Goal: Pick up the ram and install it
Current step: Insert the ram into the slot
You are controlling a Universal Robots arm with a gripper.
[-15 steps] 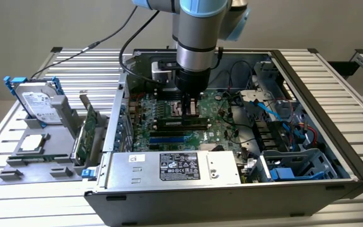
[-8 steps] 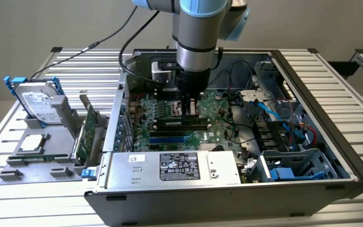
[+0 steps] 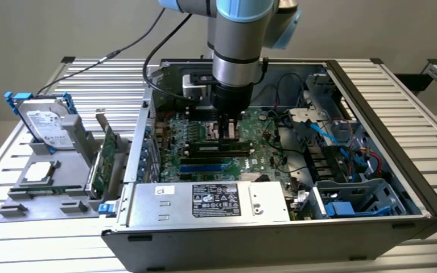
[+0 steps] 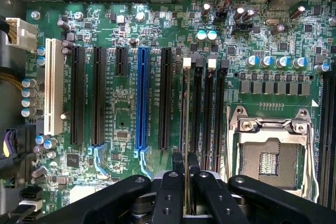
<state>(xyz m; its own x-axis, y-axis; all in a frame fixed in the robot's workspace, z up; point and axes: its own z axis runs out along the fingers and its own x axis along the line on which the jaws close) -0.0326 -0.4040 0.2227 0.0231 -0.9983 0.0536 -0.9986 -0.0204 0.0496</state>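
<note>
**Exterior view**

1. The computer case (image 3: pixel 370 108) lies open on its side on the slatted table (image 3: pixel 400 74).
2. The arm enters the case from 12 o'clock and stands upright over the motherboard (image 3: pixel 203 168).
3. The gripper (image 3: pixel 230 135) hangs near the centre of the board.
4. The ram (image 3: pixel 222 147) is a dark, narrow strip lying across the board directly under the fingertips. Contact between the two cannot be judged from here.
5. The power supply (image 3: pixel 211 202) fills the 6 o'clock side of the case, and the drive cage (image 3: pixel 355 199) sits at 4 o'clock.
6. Outside the case, at 9 o'clock, a green expansion card (image 3: pixel 108 153) stands on edge. Beyond it a hard drive (image 3: pixel 44 122) leans in a grey stand.

**Wrist view**

1. The gripper (image 4: pixel 186 174) is closed on the ram (image 4: pixel 187 119), with its two black fingers (image 4: pixel 170 192) pressed against the ram's opposite faces.
2. The ram is seen edge-on as a thin pale line reaching away from the fingers.
3. It runs parallel to the black memory slots (image 4: pixel 207 108) and lines up with the one nearest the expansion slots. Its far end reaches that slot's white latch (image 4: pixel 187 62).
4. Whether it is seated in the slot or held above it cannot be told.
5. The blue slot (image 4: pixel 142 98) lies on one side of the ram. The bare processor socket (image 4: pixel 270 156) lies on the other, past the memory slots.
</note>
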